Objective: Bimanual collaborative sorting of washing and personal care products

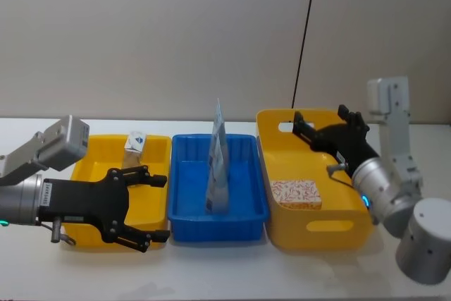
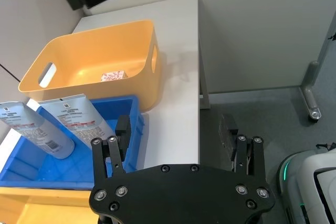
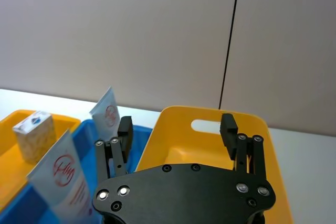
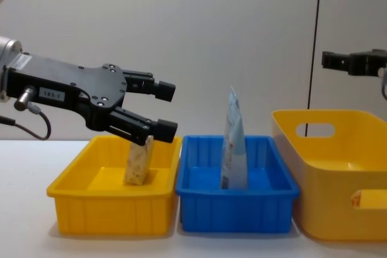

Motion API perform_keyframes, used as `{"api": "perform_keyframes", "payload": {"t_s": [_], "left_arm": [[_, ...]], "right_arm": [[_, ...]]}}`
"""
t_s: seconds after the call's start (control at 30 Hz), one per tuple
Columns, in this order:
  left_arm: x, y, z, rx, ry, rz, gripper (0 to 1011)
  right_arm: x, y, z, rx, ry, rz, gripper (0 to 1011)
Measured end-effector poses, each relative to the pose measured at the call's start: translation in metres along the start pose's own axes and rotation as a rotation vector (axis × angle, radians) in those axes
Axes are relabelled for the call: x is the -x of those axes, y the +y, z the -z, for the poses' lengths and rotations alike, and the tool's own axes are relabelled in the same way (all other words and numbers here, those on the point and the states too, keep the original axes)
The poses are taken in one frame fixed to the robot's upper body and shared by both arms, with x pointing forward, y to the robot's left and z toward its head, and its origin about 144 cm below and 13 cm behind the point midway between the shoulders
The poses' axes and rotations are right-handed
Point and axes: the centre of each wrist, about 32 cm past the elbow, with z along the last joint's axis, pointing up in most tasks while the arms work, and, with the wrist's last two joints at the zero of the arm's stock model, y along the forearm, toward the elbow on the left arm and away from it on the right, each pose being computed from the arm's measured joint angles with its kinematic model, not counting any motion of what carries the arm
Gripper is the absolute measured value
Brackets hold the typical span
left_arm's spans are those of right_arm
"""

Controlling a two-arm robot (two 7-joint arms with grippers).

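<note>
White cardboard carton with a red leaf pattern (image 1: 297, 193), lying flat on the floor of the deep yellow plastic bin with handle slots (image 1: 296, 234) at the robot's right. Smaller tan patterned carton (image 1: 134, 144), standing tilted near the back of the shallow yellow plastic bin (image 1: 95, 167) at the robot's left. Pale blue plastic tube (image 2: 31, 129) and long white plastic tube with red print (image 2: 79, 119), both standing on their cap ends with the crimped ends up, close beside each other in the blue plastic bin (image 1: 218, 234) between the two yellow bins. The three bins sit in a row, just beside one another, on the white tabletop (image 1: 225, 273). Left gripper (image 4: 166, 110), black, held above the shallow yellow bin and higher than the tan carton, pointing toward the robot's right; its fingers (image 4: 158, 89) are spread apart with nothing between them. Right gripper (image 1: 310, 132), black, raised over the rear part of the deep yellow bin and pointing toward the robot's left; its fingers (image 3: 125, 128) likewise stand apart and hold nothing. Neither gripper touches a carton, a tube or a bin. A plain grey wall (image 1: 176, 33) closes the scene behind the tabletop.
</note>
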Motion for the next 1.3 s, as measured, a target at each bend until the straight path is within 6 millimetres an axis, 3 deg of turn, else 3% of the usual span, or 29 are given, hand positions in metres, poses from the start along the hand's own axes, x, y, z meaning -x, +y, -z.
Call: {"api": "perform_keyframes", "payload": {"t_s": [0.37, 1.3], "left_arm": [[0.0, 0.0, 0.0, 0.0, 0.0, 0.0, 1001], [0.0, 0.0, 0.0, 0.0, 0.0, 0.0, 1001]], "right_arm": [[0.017, -0.026, 0.013, 0.025, -0.007, -0.033, 1004], [0.046, -0.043, 0.036, 0.079, -0.023, -0.182, 1003]]}}
